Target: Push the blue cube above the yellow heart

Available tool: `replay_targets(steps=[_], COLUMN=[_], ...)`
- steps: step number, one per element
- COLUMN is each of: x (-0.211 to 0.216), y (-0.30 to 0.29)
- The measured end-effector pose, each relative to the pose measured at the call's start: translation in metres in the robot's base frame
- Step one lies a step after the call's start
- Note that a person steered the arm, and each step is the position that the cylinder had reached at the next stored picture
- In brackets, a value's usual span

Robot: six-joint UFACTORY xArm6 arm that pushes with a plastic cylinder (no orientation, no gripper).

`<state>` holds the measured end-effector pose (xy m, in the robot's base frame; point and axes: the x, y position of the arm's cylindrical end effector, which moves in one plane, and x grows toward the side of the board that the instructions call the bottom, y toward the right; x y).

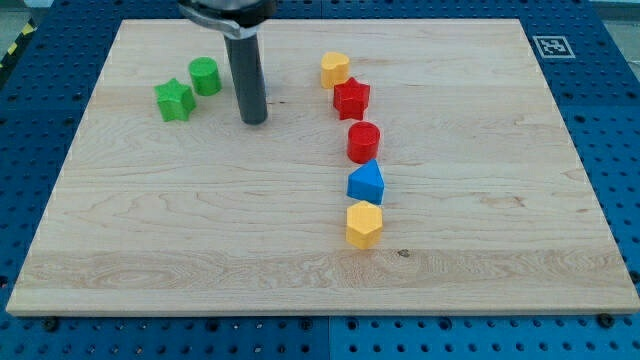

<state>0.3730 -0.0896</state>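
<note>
A single dark rod comes down from the view's top edge, left of the middle, where a wider black, rounded mount is cut off by the frame. The rod is straight and cylindrical, grey-black with a faint sheen along its length, and it stands close to upright, leaning only slightly so that its lower end sits a little to the view's right of its upper end. My tip rests at the surface in the upper left part of the view, its end blunt and round. No more of the arm above the mount shows.
</note>
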Motion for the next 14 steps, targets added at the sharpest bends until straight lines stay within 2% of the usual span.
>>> replay_targets(steps=[2, 5, 9, 14], x=[-0.041, -0.076, -0.138, -0.11], y=[0.0, -0.058, -0.024, -0.011])
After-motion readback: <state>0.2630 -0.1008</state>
